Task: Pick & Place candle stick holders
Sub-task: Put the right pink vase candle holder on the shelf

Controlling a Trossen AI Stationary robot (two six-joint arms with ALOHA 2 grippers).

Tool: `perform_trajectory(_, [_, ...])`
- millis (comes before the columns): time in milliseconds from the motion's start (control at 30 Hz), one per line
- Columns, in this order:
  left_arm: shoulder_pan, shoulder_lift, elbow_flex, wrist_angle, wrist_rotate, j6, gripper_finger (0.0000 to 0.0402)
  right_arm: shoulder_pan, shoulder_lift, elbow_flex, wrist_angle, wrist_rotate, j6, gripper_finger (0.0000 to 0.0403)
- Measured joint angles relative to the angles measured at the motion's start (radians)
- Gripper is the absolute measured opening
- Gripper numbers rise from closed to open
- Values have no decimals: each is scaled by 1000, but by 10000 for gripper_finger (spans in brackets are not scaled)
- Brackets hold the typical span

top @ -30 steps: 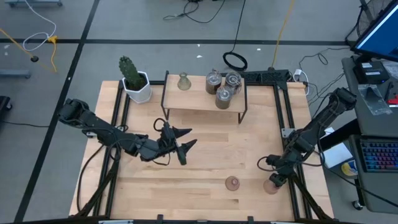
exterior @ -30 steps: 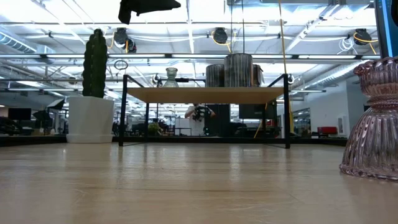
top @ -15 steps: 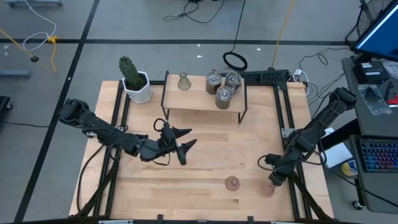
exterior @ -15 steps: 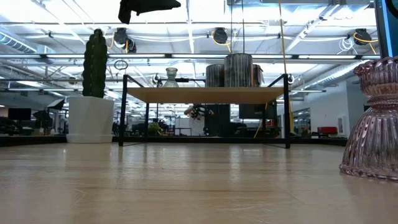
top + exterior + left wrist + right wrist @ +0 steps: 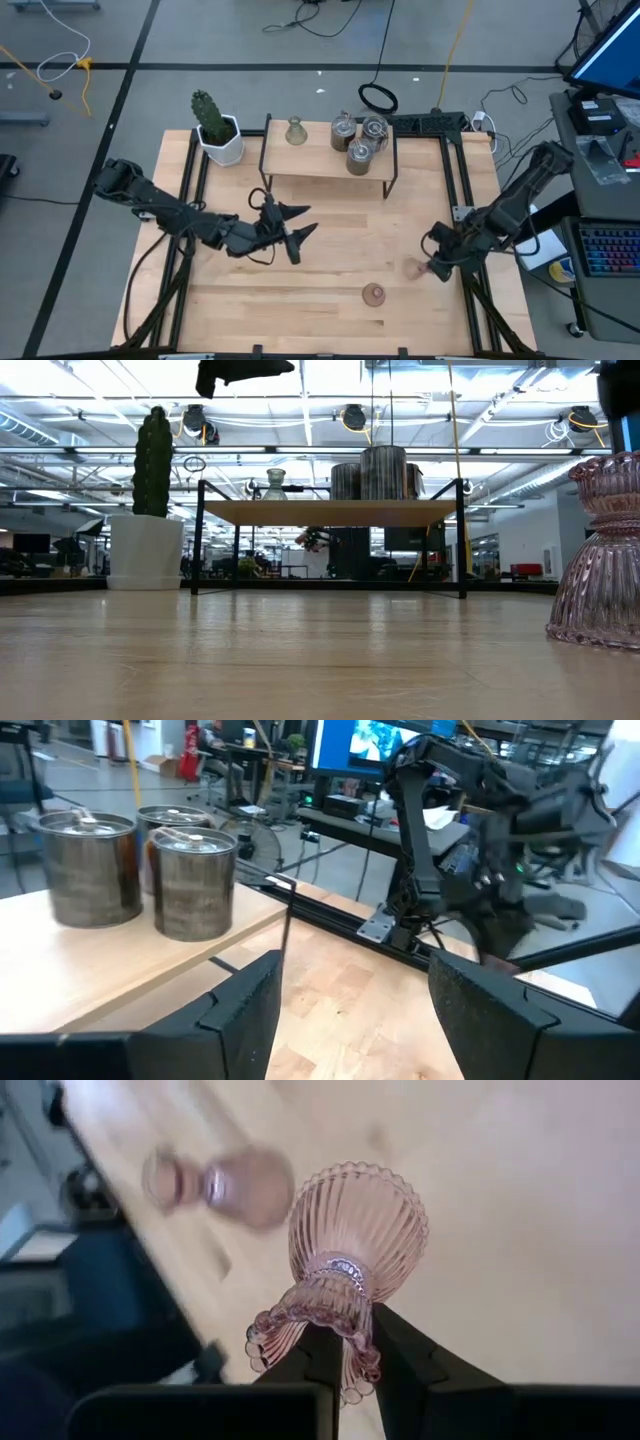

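Note:
My right gripper is shut on a pink ribbed bell-shaped holder near the table's right edge. A second pink holder stands on its bell base near the front edge; it is large in the low view. A pale green holder and three silvery lidded canisters stand on the raised shelf at the back. My left gripper hangs open and empty over the table's middle; its wrist view shows the silvery canisters. My right gripper pinches the pink holder's frilled narrow end between its two fingers. The wide bell end points away from the fingers, so the holder lies tilted off upright. It looks lifted clear of the table.
A cactus in a white pot stands at the back left beside the shelf. Black frame rails run along the table's left and right sides. Bare wood lies between the shelf and the front edge.
My right gripper has moved up and toward the far edge, a little leftward, carrying the pink holder. The holder has come off the table near the front right corner and is tilted. My left arm has kept still.

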Motion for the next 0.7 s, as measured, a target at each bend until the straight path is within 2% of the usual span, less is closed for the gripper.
perform_trajectory(167, [41, 0, 0, 4, 124, -3, 251, -77, 31, 119, -33, 101, -135, 25])
perform_trajectory(300, [68, 0, 27, 1, 241, 43, 251, -185, 104, 198, -54, 97, -295, 25])
perform_trajectory(433, [75, 0, 97, -45, 296, 168, 251, -305, 190, 284, -46, 96, -464, 25])
perform_trajectory(533, [75, 0, 171, -156, 317, 225, 251, -383, 265, 356, -45, 78, -590, 25])
perform_trajectory(700, [75, 3, 293, -402, 325, 229, 250, -481, 399, 479, -42, 38, -779, 25])
